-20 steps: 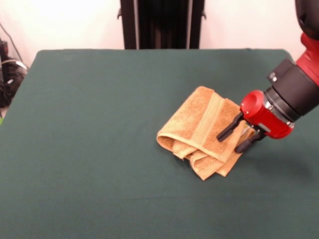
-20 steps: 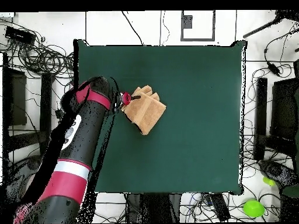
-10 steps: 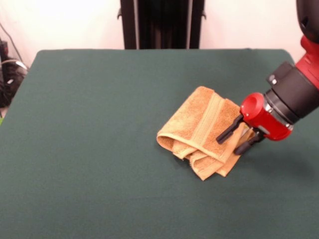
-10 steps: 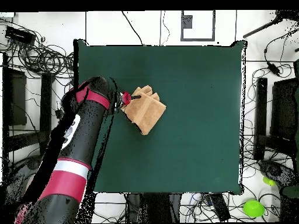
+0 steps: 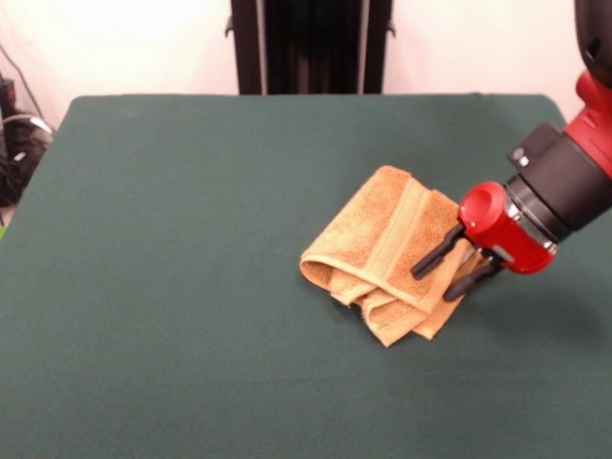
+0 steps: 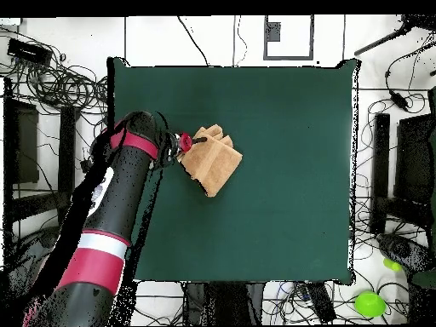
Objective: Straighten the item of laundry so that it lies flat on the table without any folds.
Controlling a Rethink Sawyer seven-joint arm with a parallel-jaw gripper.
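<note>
The item of laundry (image 5: 378,234), an orange-tan towel with a paler woven band, lies bunched in several folds right of the table's (image 5: 172,268) middle. My gripper (image 5: 432,282) comes in low from the right. Its two black fingers (image 5: 435,254) stand apart, one over and one beside the towel's right edge, with a bit of towel between them. In the overhead view the towel (image 6: 217,163) lies in the left half of the table (image 6: 289,196), and the gripper (image 6: 189,146) meets its left corner.
The red and black arm (image 6: 119,196) lies over the table's left edge in the overhead view. Cables and equipment (image 6: 51,77) surround the table on the floor. A dark stand (image 5: 311,46) rises behind the far edge.
The gripper has crept slightly left and down along the towel's edge. The towel has barely shifted and its folds look the same.
</note>
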